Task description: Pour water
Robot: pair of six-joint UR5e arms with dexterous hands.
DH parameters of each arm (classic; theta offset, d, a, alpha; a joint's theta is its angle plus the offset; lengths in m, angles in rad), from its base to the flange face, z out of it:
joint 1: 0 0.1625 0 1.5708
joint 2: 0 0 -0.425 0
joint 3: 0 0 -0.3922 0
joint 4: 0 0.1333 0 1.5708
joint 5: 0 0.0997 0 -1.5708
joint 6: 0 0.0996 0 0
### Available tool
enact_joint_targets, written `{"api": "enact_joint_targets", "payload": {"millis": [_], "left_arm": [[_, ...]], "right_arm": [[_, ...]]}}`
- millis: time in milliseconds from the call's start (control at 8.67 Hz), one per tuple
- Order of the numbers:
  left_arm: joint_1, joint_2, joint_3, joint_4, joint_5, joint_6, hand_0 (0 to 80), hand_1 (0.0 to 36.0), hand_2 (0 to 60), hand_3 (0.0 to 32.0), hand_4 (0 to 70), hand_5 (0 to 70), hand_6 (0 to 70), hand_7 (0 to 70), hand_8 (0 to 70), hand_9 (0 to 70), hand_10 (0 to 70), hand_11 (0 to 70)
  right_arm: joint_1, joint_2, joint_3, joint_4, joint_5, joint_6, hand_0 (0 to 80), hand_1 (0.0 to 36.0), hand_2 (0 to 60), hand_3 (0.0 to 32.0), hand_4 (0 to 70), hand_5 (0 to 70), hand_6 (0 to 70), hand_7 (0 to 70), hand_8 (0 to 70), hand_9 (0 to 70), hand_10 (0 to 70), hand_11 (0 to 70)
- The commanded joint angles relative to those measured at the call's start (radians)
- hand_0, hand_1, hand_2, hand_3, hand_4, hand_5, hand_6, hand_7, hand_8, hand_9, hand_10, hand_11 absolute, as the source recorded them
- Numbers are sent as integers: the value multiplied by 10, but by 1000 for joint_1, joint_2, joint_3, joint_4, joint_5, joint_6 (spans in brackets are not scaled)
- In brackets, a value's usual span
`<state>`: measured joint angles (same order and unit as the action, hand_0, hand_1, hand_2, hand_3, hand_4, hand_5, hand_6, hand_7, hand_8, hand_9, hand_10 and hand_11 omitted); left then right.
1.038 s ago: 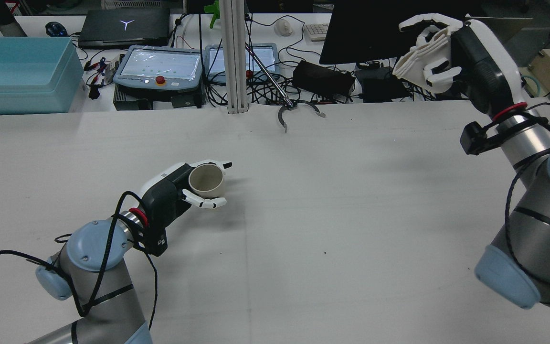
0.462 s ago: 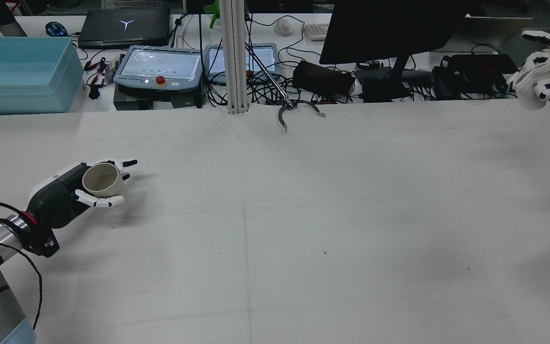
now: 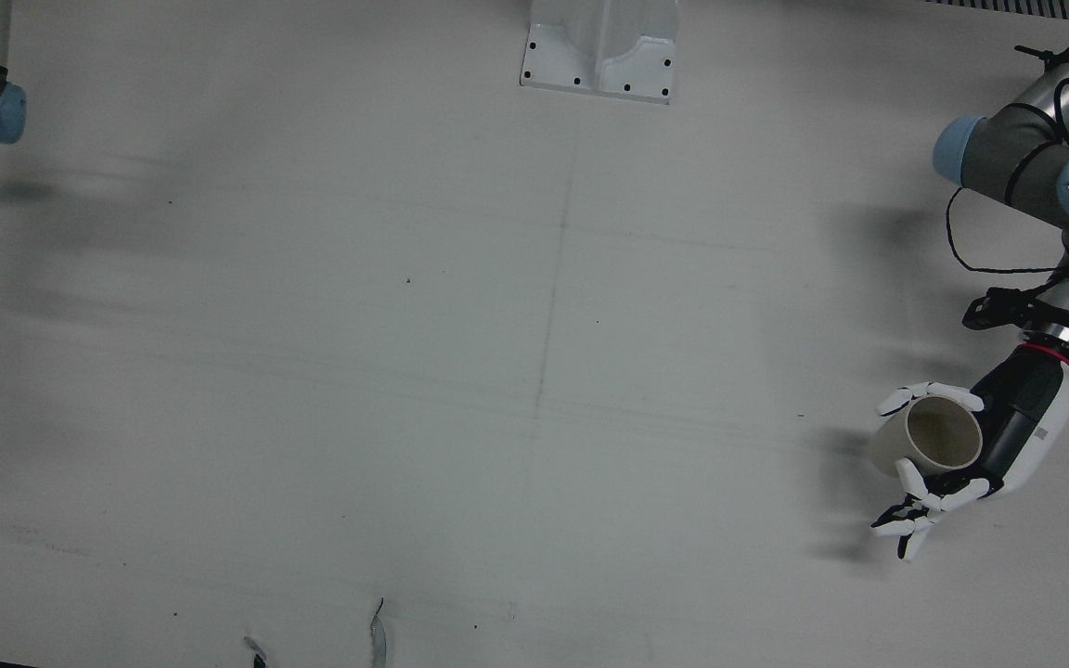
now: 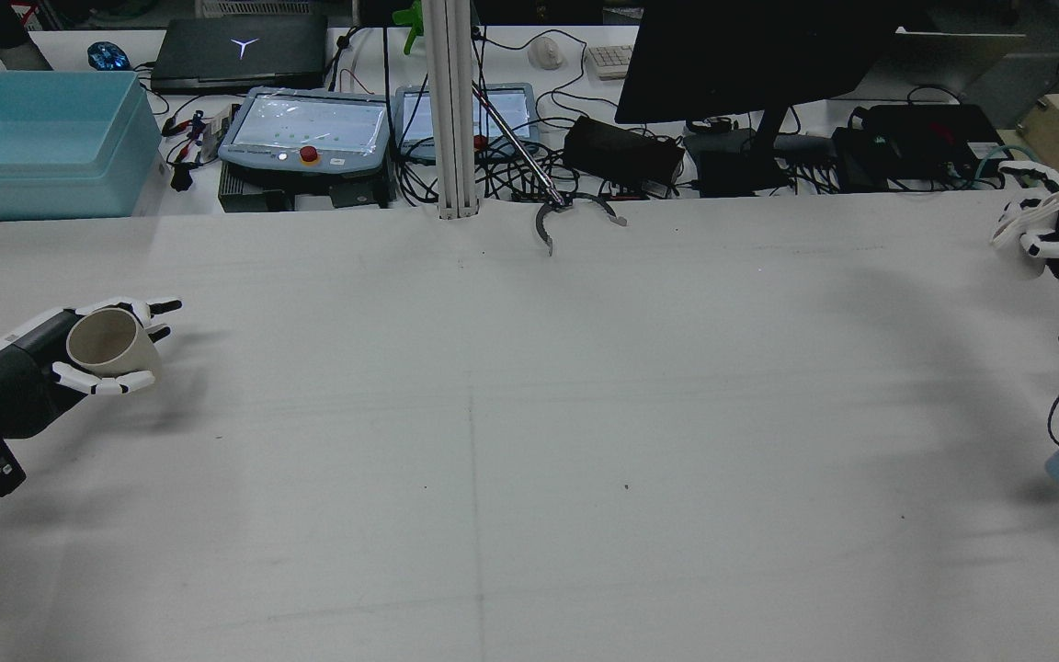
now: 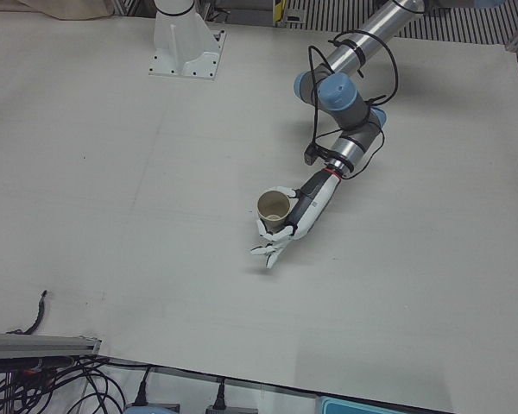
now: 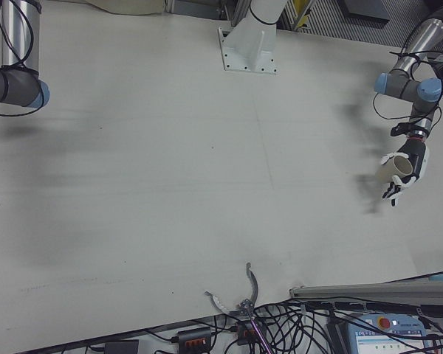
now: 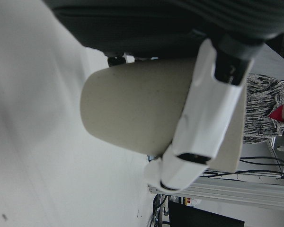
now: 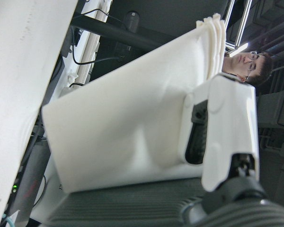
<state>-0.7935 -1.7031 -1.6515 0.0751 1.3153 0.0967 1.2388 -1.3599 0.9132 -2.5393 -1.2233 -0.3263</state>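
Front view: left hand [image 3: 980,455] gripping a beige cup [image 3: 933,436] near the right edge of the white table [image 3: 497,371]; cup mouth facing up toward the camera, fingers curling around its wall; right hand not appearing.
Rear view: left hand [image 4: 42,363] holding the beige cup [image 4: 107,345] at the far left, tilted, mouth facing the camera; right hand [image 4: 1049,239] sitting at the far right edge, fingers closing around a white cup [image 4: 1021,230].
Left-front view: left hand [image 5: 293,220] clasping the beige cup [image 5: 273,210] near mid-table, mouth up, interior contents not discernible.
Right-front view: left hand [image 6: 410,173] carrying the beige cup [image 6: 396,167] near the right edge; right hand out of frame.
Left hand view: fingers [image 7: 203,123] wrapping across the beige cup [image 7: 132,109], just above the table surface [image 7: 38,142].
Right hand view: fingers [image 8: 222,123] pressing on the white cup [image 8: 132,123], creased along its wall; a person [image 8: 246,64] sitting behind.
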Motion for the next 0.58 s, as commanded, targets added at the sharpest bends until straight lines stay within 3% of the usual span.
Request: {"api": "enact_joint_targets", "payload": {"millis": [0, 115, 231, 346, 462], "left_arm": [[-19, 51, 1, -52, 2, 3, 800, 360, 600, 0, 384, 700, 177, 180, 52, 22, 65, 138], [-21, 66, 33, -84, 1, 8, 800, 360, 600, 0, 386, 700, 178, 179, 52, 21, 65, 138], [-21, 72, 77, -119, 1, 11, 800, 360, 600, 0, 386, 700, 181, 181, 54, 22, 67, 140], [-23, 77, 110, -148, 1, 15, 800, 360, 600, 0, 389, 700, 183, 184, 55, 22, 68, 141], [-29, 83, 145, -172, 2, 18, 800, 360, 600, 0, 388, 700, 182, 184, 56, 22, 66, 140]], "right_arm": [[-121, 36, -155, 83, 156, -10, 635, 360, 600, 0, 110, 284, 642, 685, 653, 700, 390, 580], [-119, 19, -154, 83, 157, -8, 652, 360, 600, 0, 104, 277, 612, 659, 625, 700, 366, 550], [-118, 12, -142, 83, 150, 15, 685, 360, 600, 0, 131, 224, 485, 545, 465, 616, 210, 339], [-117, 10, -134, 82, 145, 59, 549, 227, 61, 0, 10, 69, 127, 33, 15, 2, 0, 0], [-107, -13, -94, 80, 142, 61, 521, 184, 0, 52, 0, 44, 40, 0, 0, 0, 0, 0]]}}
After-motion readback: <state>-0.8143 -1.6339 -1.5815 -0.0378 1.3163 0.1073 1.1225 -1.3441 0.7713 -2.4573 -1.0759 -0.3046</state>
